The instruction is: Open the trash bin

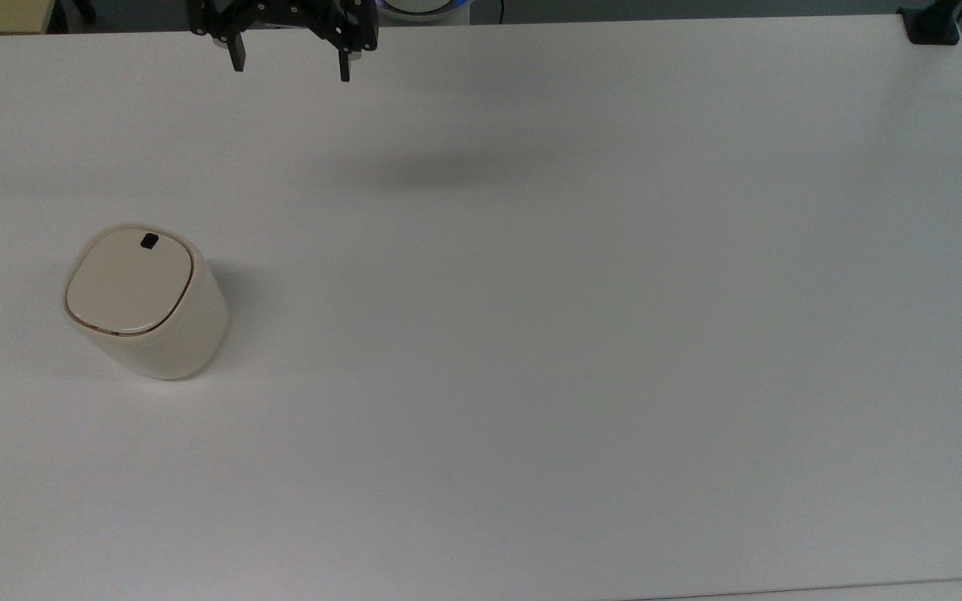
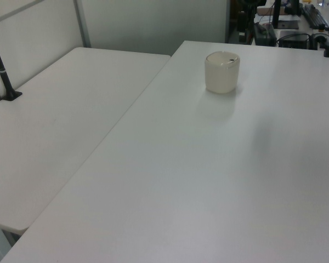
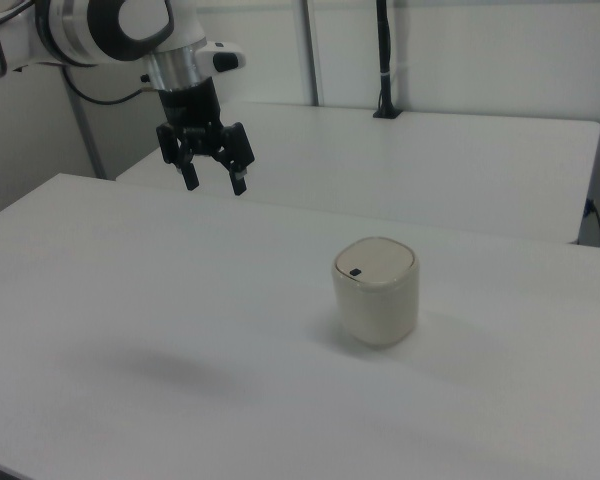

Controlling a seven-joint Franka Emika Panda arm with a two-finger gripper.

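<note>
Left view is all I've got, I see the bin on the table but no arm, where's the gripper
Observer: The gripper hangs high above the table, off to the right view's left of the trash bin.
Operator: Open or shut?
Observer: Open; the top view shows its two fingers spread apart.
Operator: Which side is the latch button on?
Observer: The black latch button sits at the lid's edge toward the top view's upper side, where the gripper is.
Operator: Lid down?
Observer: Yes, the lid lies flat and closed.

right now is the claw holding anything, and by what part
Nothing is held. The claw hangs open above the table, apart from the trash bin, whose lid is shut.
</note>
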